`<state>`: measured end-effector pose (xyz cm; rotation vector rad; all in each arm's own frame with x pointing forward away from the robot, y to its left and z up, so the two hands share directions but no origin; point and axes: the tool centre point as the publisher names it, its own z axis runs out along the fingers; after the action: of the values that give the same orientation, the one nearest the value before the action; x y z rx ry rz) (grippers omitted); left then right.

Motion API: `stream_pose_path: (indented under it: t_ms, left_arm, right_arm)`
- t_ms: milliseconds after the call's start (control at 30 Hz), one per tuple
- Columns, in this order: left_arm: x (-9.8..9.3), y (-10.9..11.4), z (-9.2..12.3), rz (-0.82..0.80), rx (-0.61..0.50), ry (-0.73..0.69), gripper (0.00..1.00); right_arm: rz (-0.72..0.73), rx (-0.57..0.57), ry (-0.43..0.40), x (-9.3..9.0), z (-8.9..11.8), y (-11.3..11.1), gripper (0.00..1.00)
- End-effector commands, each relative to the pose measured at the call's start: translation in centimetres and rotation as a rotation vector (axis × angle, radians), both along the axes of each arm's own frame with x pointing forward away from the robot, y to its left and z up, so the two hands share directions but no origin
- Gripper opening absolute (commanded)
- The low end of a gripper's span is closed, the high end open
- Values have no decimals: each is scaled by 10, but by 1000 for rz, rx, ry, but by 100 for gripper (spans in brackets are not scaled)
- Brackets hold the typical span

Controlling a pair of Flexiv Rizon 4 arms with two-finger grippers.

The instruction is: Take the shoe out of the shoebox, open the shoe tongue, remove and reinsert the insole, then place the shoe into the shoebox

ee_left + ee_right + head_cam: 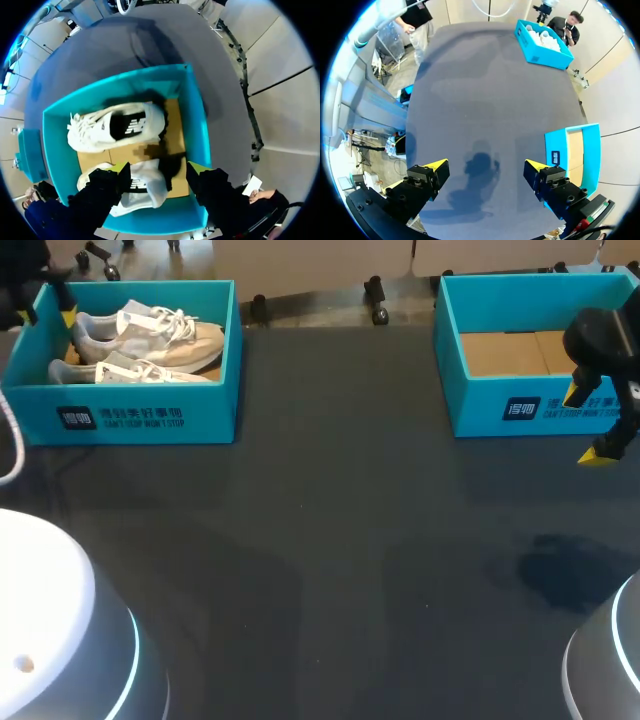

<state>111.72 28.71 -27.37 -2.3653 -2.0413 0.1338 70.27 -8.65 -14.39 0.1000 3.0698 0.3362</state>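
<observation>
Stands upright in the teal shoebox (120, 418), this shoe (142, 192), pale with a dark logo patch, next to a second shoe (115, 127) of the same kind, on the box's brown cardboard floor. Sits at the counter's (330, 540) far left corner, that shoebox. Hangs over the first shoe with the left claw (159, 169) spread wide, one finger over its middle, the other past its heel; cannot tell whether touching. Hovers with the right claw (590, 425) spread wide as well, gripping nothing, above bare counter just before another teal box (480, 410) at the far right.
</observation>
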Motion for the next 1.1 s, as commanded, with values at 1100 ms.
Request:
stream_pose_path:
  t_ms: [1100]
  left_arm:
    - [-68,-3,-42,-54,-2,-199,74]
  right_arm:
    - [0,-2,3,2,0,1,100]
